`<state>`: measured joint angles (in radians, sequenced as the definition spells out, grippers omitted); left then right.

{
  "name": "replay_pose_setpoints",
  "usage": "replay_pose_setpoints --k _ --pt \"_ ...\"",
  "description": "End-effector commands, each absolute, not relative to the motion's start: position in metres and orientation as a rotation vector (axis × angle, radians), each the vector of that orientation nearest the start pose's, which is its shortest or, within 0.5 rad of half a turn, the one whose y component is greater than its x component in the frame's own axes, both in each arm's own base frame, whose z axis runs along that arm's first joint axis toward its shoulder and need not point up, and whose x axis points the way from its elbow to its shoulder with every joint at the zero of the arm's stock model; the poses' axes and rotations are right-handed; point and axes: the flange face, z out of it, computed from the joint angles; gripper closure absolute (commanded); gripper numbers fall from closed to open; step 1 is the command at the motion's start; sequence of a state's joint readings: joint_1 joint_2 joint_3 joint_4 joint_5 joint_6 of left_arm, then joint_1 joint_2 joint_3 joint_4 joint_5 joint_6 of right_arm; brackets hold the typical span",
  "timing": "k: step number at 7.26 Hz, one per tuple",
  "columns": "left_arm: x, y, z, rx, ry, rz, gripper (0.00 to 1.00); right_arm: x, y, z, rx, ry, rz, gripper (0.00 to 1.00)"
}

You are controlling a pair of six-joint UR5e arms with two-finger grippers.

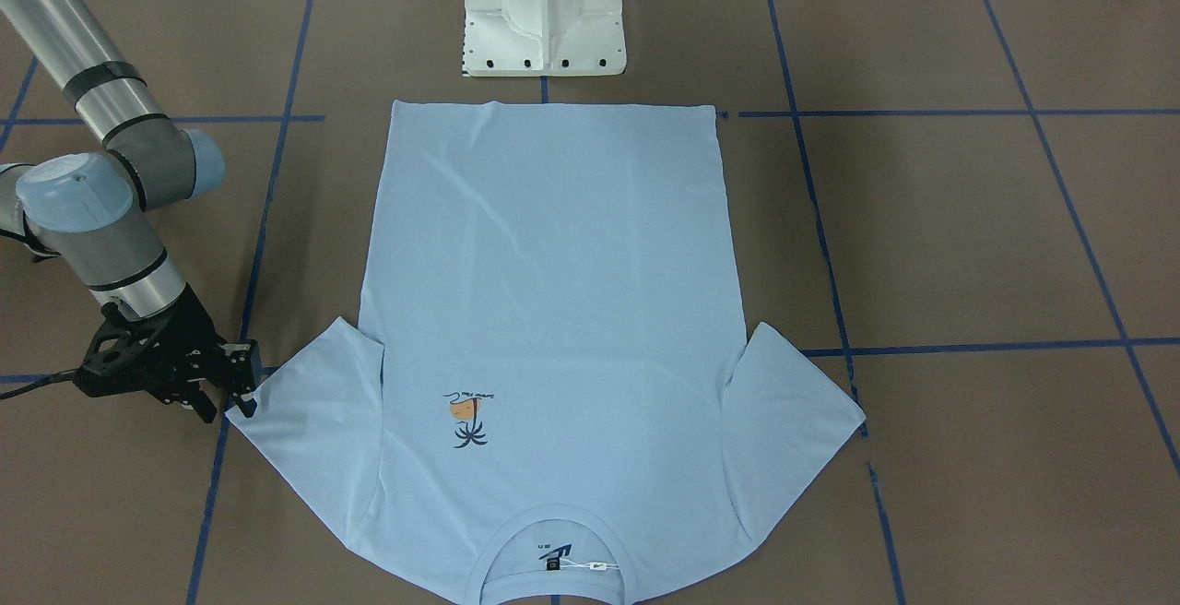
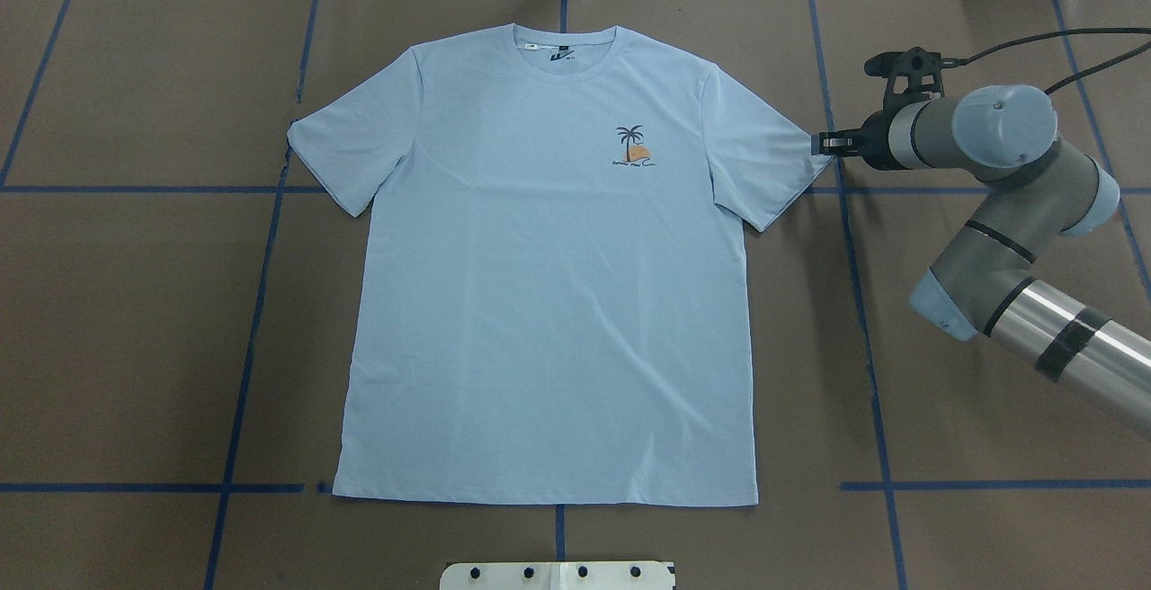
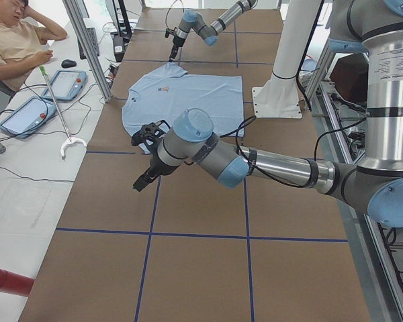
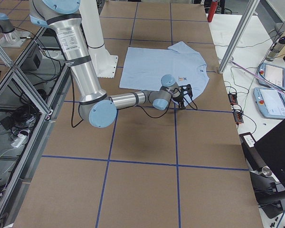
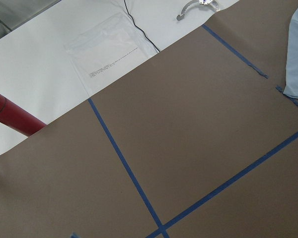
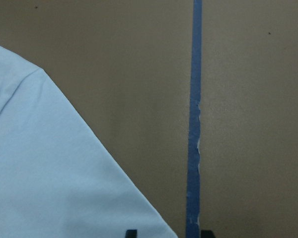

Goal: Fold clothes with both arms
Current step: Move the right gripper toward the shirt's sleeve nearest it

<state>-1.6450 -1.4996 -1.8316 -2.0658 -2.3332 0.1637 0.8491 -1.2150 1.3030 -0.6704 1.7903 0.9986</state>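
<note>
T-shirt (image 2: 548, 302) flat; R gripper (image 2: 816, 145) parted — at sleeve (image 2: 764, 154)

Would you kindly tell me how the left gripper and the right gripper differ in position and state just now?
The right gripper sits at the tip of one sleeve of the T-shirt. The left gripper hangs over bare table, off the cloth beyond the other sleeve. The right gripper's fingers stand apart at the sleeve corner; the left gripper is wide open. Shared: neither grips the T-shirt.
</note>
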Motion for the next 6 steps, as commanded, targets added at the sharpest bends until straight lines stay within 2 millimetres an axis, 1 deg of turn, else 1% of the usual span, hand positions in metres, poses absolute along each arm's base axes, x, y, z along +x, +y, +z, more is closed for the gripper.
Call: replay_pose_setpoints --k 1,2,3,4,6 --pt "-0.099 -0.472 0.505 0.736 0.651 0.344 0.00 -0.363 -0.581 0.498 0.487 -0.875 0.145 0.84" --pt "-0.100 -0.471 0.506 0.735 0.650 0.342 0.00 -0.363 -0.581 0.498 0.487 -0.875 0.145 1.00" --pt "-0.100 -0.471 0.504 0.737 0.650 0.343 0.00 -0.364 -0.580 0.498 0.486 -0.876 0.143 1.00" --pt "-0.100 -0.470 0.503 0.739 0.650 0.344 0.00 -0.365 -0.581 0.490 0.493 -0.887 0.143 1.00" --pt "-0.100 -0.469 0.503 0.739 0.649 0.345 0.00 -0.380 -0.602 0.441 0.495 -0.893 0.159 1.00"
